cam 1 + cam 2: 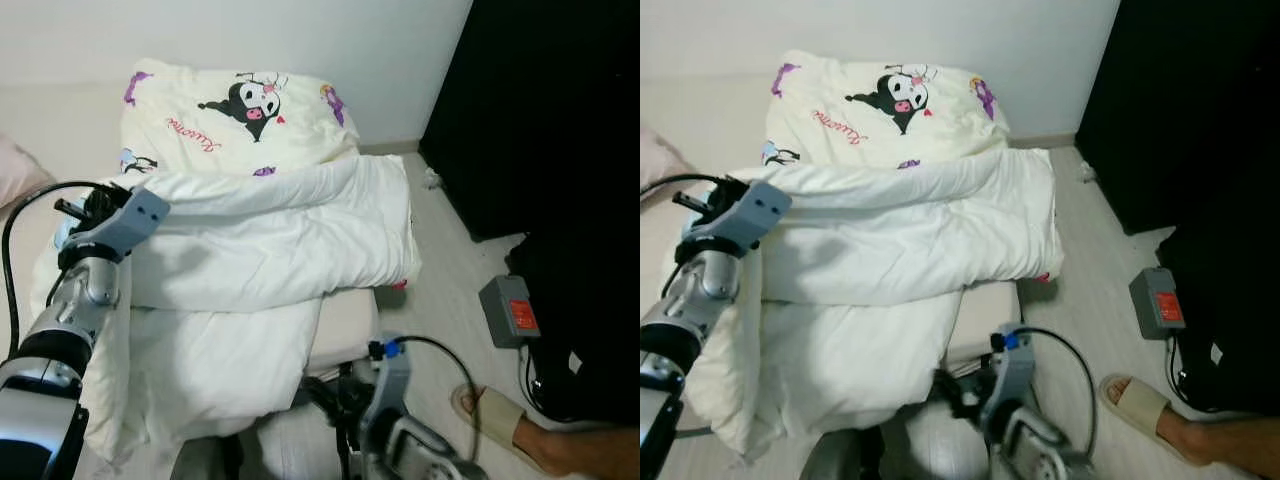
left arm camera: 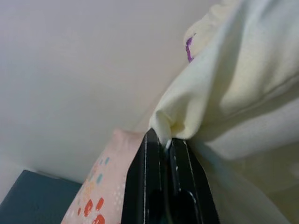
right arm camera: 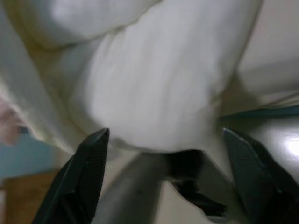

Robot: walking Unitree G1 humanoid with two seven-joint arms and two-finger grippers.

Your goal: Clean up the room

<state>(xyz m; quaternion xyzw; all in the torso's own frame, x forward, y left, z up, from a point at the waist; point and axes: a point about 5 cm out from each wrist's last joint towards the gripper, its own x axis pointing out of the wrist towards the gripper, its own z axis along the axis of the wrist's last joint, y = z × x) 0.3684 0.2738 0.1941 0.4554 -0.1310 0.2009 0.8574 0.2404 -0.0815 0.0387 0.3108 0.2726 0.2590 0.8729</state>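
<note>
White quilt (image 1: 270, 240) lies folded over the low mattress (image 1: 345, 325), cartoon pillow (image 1: 235, 110) behind. Left gripper (image 2: 164, 140) clenched on a quilt corner at the left edge. Right gripper (image 3: 163, 154) released, low near the hanging edge. Best pull the pinched corner evenly, keeping folds aligned.

Left gripper (image 1: 88, 207) at folded white duvet (image 1: 280, 235) edge on bed.

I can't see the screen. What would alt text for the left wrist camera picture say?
The left gripper, two black fingers pressed together, pinches a fold of a cream-white comforter that drapes away from it. Behind are a plain pale wall and the corner of a pink pillow with red and blue spots.
</note>
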